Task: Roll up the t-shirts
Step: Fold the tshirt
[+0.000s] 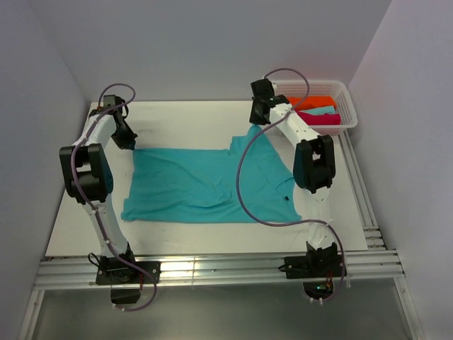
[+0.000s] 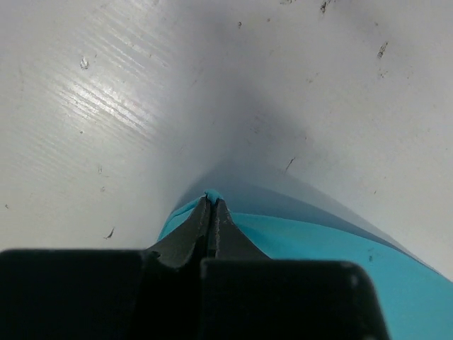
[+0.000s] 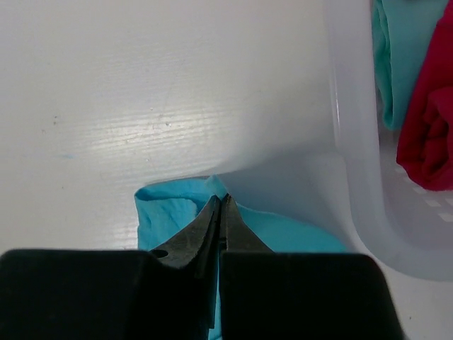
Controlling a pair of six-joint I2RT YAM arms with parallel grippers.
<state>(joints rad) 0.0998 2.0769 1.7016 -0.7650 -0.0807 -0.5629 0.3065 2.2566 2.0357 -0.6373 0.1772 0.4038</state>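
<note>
We saw the turquoise t-shirt (image 1: pixel 205 185) lying spread out flat in the middle of the white table (image 1: pixel 184 117). Our left gripper (image 2: pixel 211 204) had its fingers pressed tight together on the shirt's far left corner, and a tiny bit of cloth poked out at the tips. Our right gripper (image 3: pixel 221 202) was pinching the shirt's far right end, just beside the white basket (image 1: pixel 348 113) (the one at the table's far right corner). In the basket lay an orange shirt (image 1: pixel 311 103), a pale turquoise shirt (image 1: pixel 324 110) and a magenta shirt (image 1: pixel 322 120).
</note>
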